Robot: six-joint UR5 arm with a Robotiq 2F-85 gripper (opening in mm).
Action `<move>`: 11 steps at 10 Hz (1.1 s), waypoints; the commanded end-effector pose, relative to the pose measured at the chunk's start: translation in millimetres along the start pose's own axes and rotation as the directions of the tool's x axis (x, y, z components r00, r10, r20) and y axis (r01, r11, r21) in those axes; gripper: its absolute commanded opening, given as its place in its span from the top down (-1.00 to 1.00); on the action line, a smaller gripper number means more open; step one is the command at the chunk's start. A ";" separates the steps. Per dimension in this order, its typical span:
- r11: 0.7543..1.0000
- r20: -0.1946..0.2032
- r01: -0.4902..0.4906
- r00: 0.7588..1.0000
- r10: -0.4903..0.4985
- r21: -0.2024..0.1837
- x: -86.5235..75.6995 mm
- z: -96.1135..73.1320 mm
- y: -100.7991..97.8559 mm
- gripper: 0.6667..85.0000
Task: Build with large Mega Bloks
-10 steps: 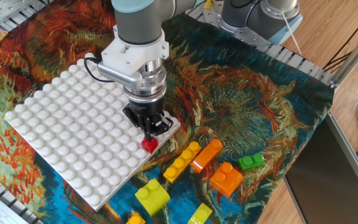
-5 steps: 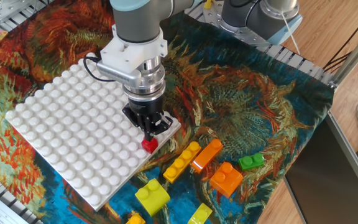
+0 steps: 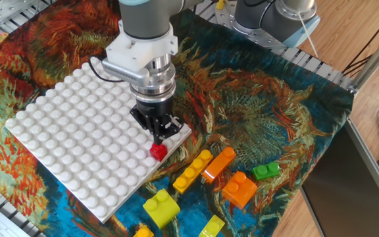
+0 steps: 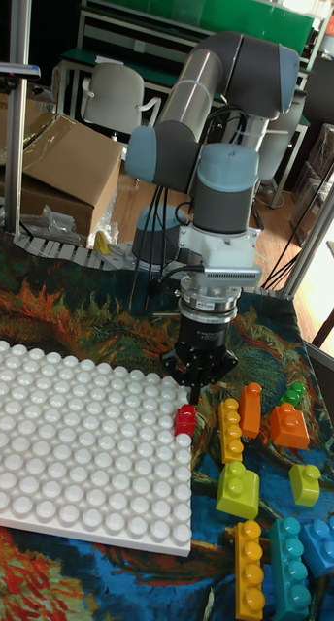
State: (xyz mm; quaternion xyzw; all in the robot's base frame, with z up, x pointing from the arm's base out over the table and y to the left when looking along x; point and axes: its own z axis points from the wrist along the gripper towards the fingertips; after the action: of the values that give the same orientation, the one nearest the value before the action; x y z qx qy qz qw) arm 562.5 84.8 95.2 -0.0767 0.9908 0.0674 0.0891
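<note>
A: One white studded baseplate [image 3: 77, 145], far left, lying on the patterned cloth [image 3: 275, 112]. Next item?

B: Gripper [image 3: 156, 135], above the baseplate's right edge. Over the last second it has lifted a little and drawn back toward the plate. Fingers look close together with nothing between them; the tall view [image 4: 193, 390] shows the tips right at the brick's top.

A: One red one-stud brick [image 3: 158, 152]?

B: Seated at the baseplate's right edge, directly under the fingertips, unmoved while the arm rose. Judgement: it has been let go and placed, so that step of the build looks done.

A: Loose stock, continuing right?

B: Yellow four-stud bar [image 3: 192, 171] touching an orange bar [image 3: 218, 164]; lime two-stud brick [image 3: 160, 206] in front; orange brick [image 3: 239, 188]; small green brick [image 3: 266, 171] farthest right. Tall view adds teal and blue bricks [image 4: 305, 553] at the near edge.

A: Meaning?

B: Probably another brick is due; all loose pieces lie well apart from the gripper
</note>
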 end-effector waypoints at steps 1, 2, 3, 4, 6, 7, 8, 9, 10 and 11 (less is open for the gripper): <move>1.000 0.005 -0.020 1.000 0.020 -0.014 -11.4 -13.3 1.9 0.98; 1.000 0.015 -0.019 1.000 0.019 -0.014 -17.0 -3.8 -1.1 0.98; 1.000 0.022 -0.011 1.000 0.011 -0.013 -19.6 4.5 -4.3 0.98; 1.000 0.020 -0.006 1.000 0.006 -0.001 -19.7 8.5 -8.4 0.98; 1.000 0.011 -0.007 1.000 0.007 0.008 -18.2 13.9 -8.9 0.98; 1.000 0.009 -0.013 1.000 0.013 0.011 -17.3 16.5 -6.1 0.98; 1.000 0.010 -0.014 1.000 0.014 0.014 -16.2 18.9 -5.0 0.98; 1.000 0.013 -0.012 1.000 0.012 0.008 -15.0 20.6 -2.8 0.98; 1.000 0.013 -0.015 1.000 0.015 0.005 -13.8 22.5 0.6 0.98; 1.000 0.011 -0.021 1.000 0.021 0.008 -12.2 24.5 4.6 0.98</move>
State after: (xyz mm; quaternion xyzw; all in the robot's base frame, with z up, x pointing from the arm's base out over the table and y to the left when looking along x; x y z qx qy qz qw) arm 579.2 86.7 77.8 -0.0726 0.9912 0.0600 0.0935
